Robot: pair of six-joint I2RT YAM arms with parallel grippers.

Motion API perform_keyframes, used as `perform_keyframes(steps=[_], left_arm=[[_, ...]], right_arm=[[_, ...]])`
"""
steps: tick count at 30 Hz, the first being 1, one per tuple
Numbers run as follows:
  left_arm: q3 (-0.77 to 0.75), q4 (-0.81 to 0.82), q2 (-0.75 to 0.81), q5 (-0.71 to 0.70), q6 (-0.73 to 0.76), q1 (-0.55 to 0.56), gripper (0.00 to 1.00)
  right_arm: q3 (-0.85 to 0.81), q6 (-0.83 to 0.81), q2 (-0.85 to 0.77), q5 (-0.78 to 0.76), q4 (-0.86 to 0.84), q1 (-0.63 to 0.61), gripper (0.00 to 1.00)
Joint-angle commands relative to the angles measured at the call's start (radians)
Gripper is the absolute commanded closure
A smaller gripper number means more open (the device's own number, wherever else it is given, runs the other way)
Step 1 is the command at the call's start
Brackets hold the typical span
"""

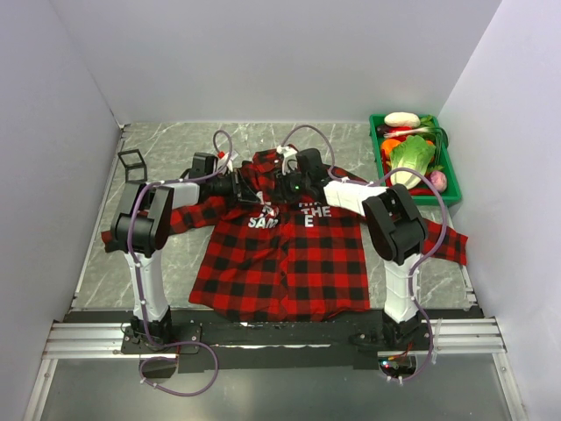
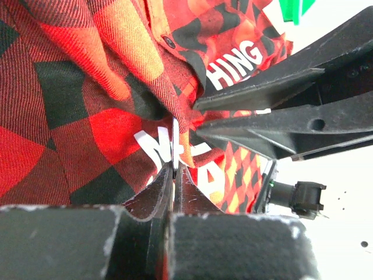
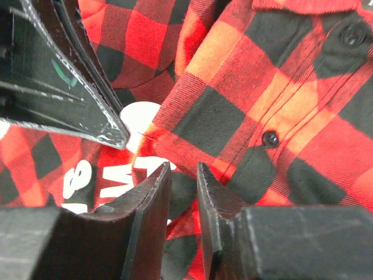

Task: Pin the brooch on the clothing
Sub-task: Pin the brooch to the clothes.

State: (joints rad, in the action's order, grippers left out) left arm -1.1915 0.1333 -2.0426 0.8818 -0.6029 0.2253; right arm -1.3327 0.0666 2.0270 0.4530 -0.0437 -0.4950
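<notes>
The clothing (image 1: 289, 263), a red-and-black plaid shirt with white letters, lies flat on the table. Both grippers meet at its chest, just below the collar. My left gripper (image 1: 248, 195) (image 2: 175, 166) is shut on a thin pale sliver (image 2: 175, 140) that stands up from its tips against the shirt (image 2: 58, 116). It looks like the brooch seen edge-on. My right gripper (image 1: 280, 189) (image 3: 182, 169) is open, its jaws a small gap apart over a raised fold of the shirt (image 3: 280, 105) beside the button placket. Its fingers (image 2: 262, 96) sit just right of the left tips, and the left fingers (image 3: 87, 99) show at upper left.
A green crate (image 1: 449, 162) of toy vegetables stands at the back right corner. A small black wire-frame cube (image 1: 132, 164) sits at the back left. White walls close in the table on three sides. The shirt's sleeves spread out past both arm bases.
</notes>
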Motion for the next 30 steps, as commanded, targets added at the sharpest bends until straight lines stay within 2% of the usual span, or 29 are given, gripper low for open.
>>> perform_keyframes(steps=[1,5,13,30], left_arm=[[-0.054,-0.027,-0.001,0.091,0.015,-0.020,0.99],[-0.082,-0.076,-0.010,0.124,0.041,-0.030,0.99],[-0.148,-0.219,-0.045,0.144,0.101,-0.040,0.99],[-0.143,-0.216,-0.034,0.158,0.095,-0.040,0.99]], right_arm=[[0.023,-0.135,-0.054,0.007,-0.033,0.004,0.70],[0.013,-0.181,-0.047,0.065,-0.012,0.006,0.71],[0.023,-0.177,-0.085,0.066,-0.038,-0.007,0.72],[0.013,-0.240,-0.090,0.073,-0.081,-0.051,0.74]])
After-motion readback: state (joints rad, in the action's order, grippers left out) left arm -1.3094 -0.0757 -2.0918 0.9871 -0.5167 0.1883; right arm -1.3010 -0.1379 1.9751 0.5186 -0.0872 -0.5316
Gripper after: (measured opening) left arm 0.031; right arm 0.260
